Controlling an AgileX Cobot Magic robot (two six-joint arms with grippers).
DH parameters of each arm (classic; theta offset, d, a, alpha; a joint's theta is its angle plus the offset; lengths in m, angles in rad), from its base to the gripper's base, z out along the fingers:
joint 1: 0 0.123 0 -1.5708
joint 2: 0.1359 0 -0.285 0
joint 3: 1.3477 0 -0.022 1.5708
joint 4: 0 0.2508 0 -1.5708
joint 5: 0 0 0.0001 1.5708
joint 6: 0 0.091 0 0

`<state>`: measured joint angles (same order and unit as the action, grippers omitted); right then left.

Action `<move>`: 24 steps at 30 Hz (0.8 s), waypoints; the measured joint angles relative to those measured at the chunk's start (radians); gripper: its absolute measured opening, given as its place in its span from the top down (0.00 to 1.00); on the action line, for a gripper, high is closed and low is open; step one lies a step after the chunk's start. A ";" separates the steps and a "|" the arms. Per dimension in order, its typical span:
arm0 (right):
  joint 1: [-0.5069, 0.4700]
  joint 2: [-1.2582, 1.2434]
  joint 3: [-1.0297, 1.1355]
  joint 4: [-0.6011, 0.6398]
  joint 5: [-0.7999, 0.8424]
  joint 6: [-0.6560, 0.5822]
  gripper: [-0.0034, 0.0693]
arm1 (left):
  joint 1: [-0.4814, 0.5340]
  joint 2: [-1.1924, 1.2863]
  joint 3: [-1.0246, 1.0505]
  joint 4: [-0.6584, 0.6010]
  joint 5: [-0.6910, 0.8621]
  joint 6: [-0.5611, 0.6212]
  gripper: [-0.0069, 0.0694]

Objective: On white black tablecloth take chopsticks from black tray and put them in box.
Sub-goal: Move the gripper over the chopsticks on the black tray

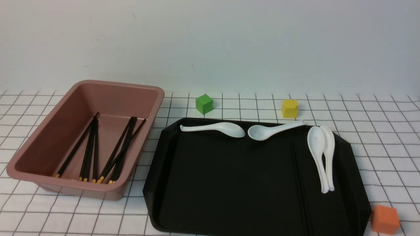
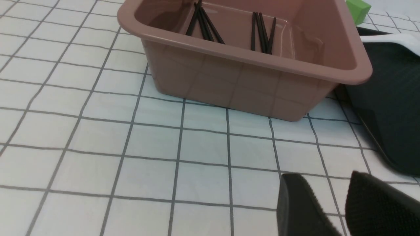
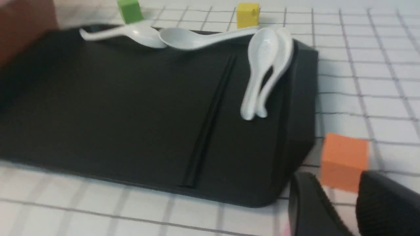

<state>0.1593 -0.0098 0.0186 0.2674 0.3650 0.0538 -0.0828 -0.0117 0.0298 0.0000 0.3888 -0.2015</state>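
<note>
Chopsticks (image 1: 98, 150) lie in the pink box (image 1: 118, 84), at 9 o'clock from the black tray (image 1: 213, 183); one pair (image 1: 299, 183) lies at the tray's 4 o'clock. The left gripper (image 2: 326, 183) and right gripper (image 3: 334, 183) are slightly open, empty.

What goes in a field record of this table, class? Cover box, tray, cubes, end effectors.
box: left of tray, holds chopsticks
tray: four spoons, one chopstick pair
cubes: green and yellow behind tray, orange at its near-right corner
left end effector: open, empty, above cloth
right end effector: open, empty, near orange cube
</note>
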 joint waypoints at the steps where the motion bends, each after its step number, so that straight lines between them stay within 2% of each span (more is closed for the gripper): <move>1: 0.000 0.000 0.002 0.118 0.000 0.054 0.62 | 0.000 0.000 0.000 0.000 0.000 0.000 0.60; 4: 0.000 0.000 0.005 0.357 0.008 0.143 0.62 | 0.000 0.000 0.000 0.000 0.000 0.000 0.60; 6: 0.000 0.000 0.005 0.451 0.007 0.155 0.62 | 0.000 0.000 0.000 0.000 0.000 0.000 0.60; 8: 0.000 0.000 0.005 0.498 -0.004 0.154 0.62 | 0.000 0.000 0.000 0.000 0.000 0.000 0.60; 13: 0.000 0.000 0.005 0.526 -0.048 0.124 0.62 | 0.000 0.000 0.000 0.000 0.000 0.000 0.60; 17: 0.000 0.000 -0.009 0.636 -0.102 0.105 0.64 | 0.000 0.000 0.000 0.000 0.000 0.000 0.60; 19: 0.000 0.000 -0.078 0.677 -0.137 0.022 0.69 | 0.000 0.000 0.000 0.000 0.000 0.000 0.60; 24: 0.000 0.121 -0.336 0.689 -0.180 -0.280 0.94 | 0.000 0.000 0.000 0.000 0.000 0.000 0.60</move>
<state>0.1593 0.1109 -0.3175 0.9566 0.1851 -0.2257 -0.0828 -0.0117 0.0298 0.0000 0.3888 -0.2015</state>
